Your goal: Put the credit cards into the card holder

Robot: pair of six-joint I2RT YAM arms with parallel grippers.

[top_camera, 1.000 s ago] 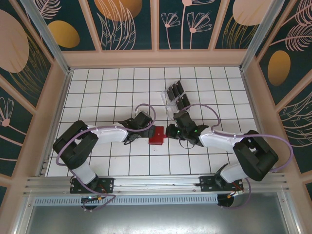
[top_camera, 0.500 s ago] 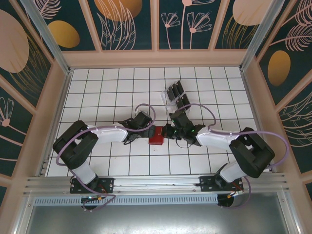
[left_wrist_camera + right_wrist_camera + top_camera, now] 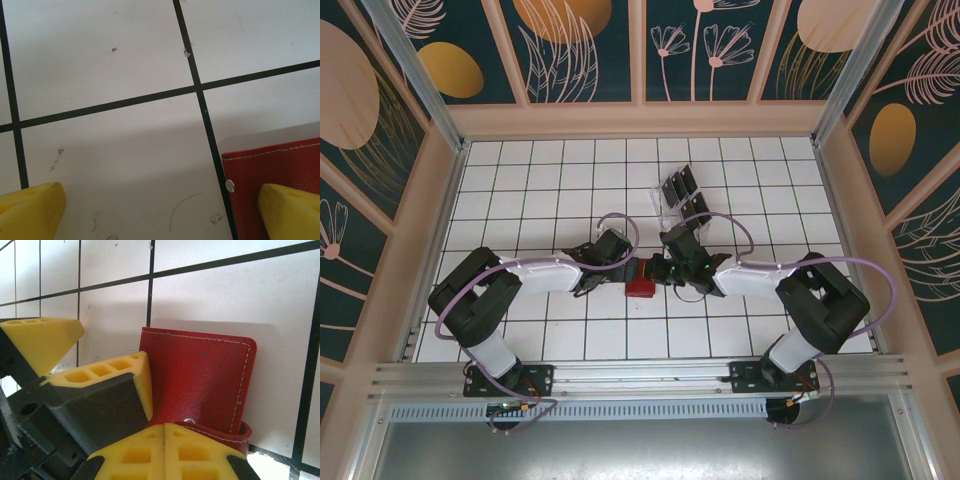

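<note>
The card holder (image 3: 642, 279) lies flat on the white gridded table (image 3: 520, 180), near the middle and between the two arms. It is folded shut, with its red cover and pale stitching facing up. In the right wrist view the card holder (image 3: 200, 370) rests with one corner near a black grid line, and a narrow red strip with a small metal snap curls up along its near edge. The right gripper (image 3: 662, 272) sits at the holder's right side. Its yellow fingers (image 3: 135, 455) are pressed together with no gap, and their tips are right against that curled strip. Whether any of the strip is pinched between them cannot be told. The left gripper (image 3: 622, 272) is at the holder's left edge with its jaws spread wide. In the left wrist view one yellow fingertip (image 3: 30, 210) hangs over bare table, while the other (image 3: 290, 210) is over the red cover near the snap at its corner. Whether that tip touches the cover is unclear. Nothing sits between the left fingers except table and the holder's edge. The credit cards (image 3: 678, 190) are well apart from the holder, farther back on the table and a little to the right. They stand tilted in the slots of a clear plastic rack (image 3: 667, 213), showing as several glossy black rectangles in two rows, just behind the right gripper's wrist.
</note>
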